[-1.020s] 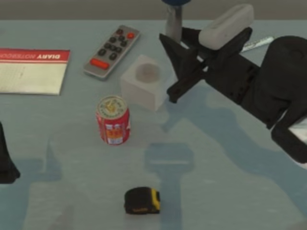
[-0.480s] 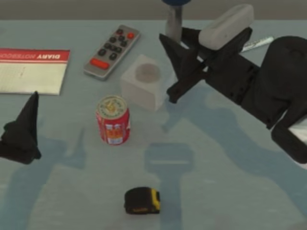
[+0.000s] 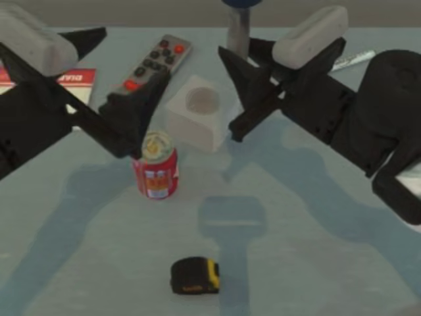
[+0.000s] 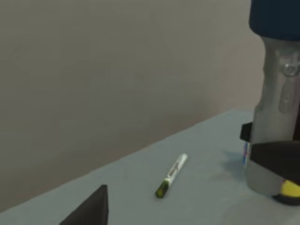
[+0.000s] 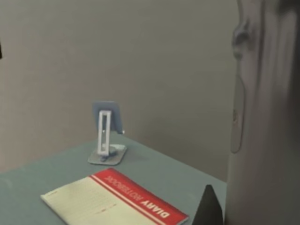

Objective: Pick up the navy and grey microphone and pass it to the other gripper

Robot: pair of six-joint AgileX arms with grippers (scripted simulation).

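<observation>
Standing upright at the far middle of the table (image 3: 316, 230), the microphone (image 3: 238, 29) was pinched low on its grey handle by the right gripper (image 3: 237, 46), navy head uppermost. The left gripper (image 3: 135, 49) hung at the far left over the remote (image 3: 152, 66), fingers spread wide, well apart from the microphone.

I judged the microphone light and stiff. Its smooth metal handle could slip or twist in a loose pinch, and its foam head was soft and a poor place to squeeze. The left wrist view showed bare handle (image 4: 276, 93) between the head and the right gripper's finger. That stretch looked the best place for the left gripper to take hold.

A white block (image 3: 197, 112) with a round hollow sat between the arms, nothing visible in the hollow. Near it stood a red can (image 3: 154, 168); what it held I could not tell.
</observation>
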